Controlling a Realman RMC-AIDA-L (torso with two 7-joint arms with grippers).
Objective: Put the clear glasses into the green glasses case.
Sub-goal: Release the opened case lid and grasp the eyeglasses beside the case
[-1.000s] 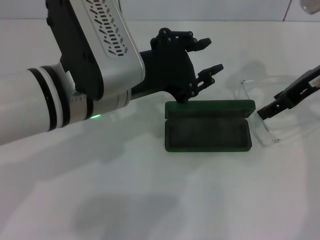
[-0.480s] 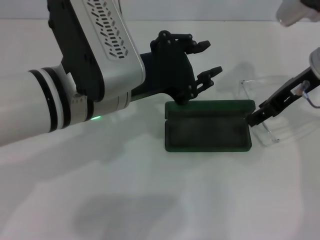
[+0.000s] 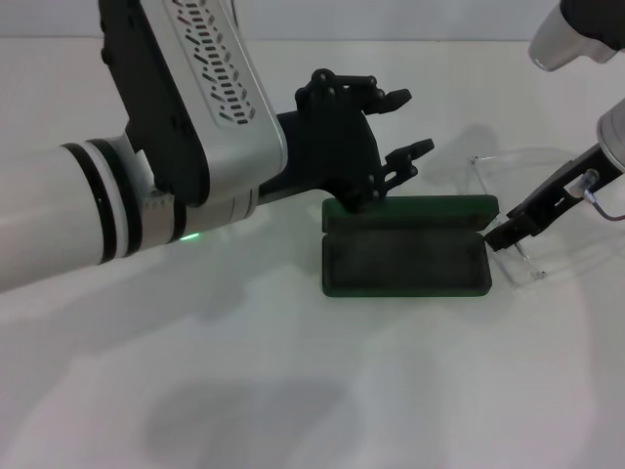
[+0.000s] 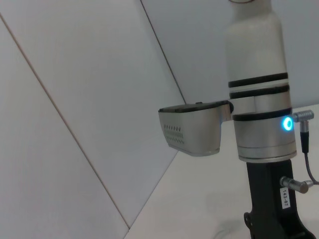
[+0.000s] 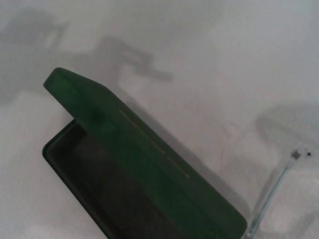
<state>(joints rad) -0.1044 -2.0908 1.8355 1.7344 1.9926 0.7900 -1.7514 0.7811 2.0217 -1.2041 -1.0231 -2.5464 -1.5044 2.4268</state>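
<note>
The green glasses case (image 3: 405, 262) lies open mid-table, dark lining up, its lid (image 3: 410, 209) raised at the back. In the right wrist view the green glasses case (image 5: 124, 164) shows its lid's outer face with faint gold lettering. The clear glasses (image 3: 524, 264) rest on the table just right of the case; one thin temple of the clear glasses (image 5: 271, 199) shows beside the lid. My right gripper (image 3: 500, 234) reaches down to the glasses at the case's right end. My left gripper (image 3: 410, 124) is open, just behind the case's left rear corner.
The white table (image 3: 293, 391) stretches around the case, and my big left arm (image 3: 146, 176) spans its left half. The left wrist view shows only a pale wall and my right arm's wrist (image 4: 259, 124) with a blue light.
My right gripper has slid left and down, closer to the case's right end, over the glasses. The left gripper has barely shifted. The case and glasses stay where they were.
</note>
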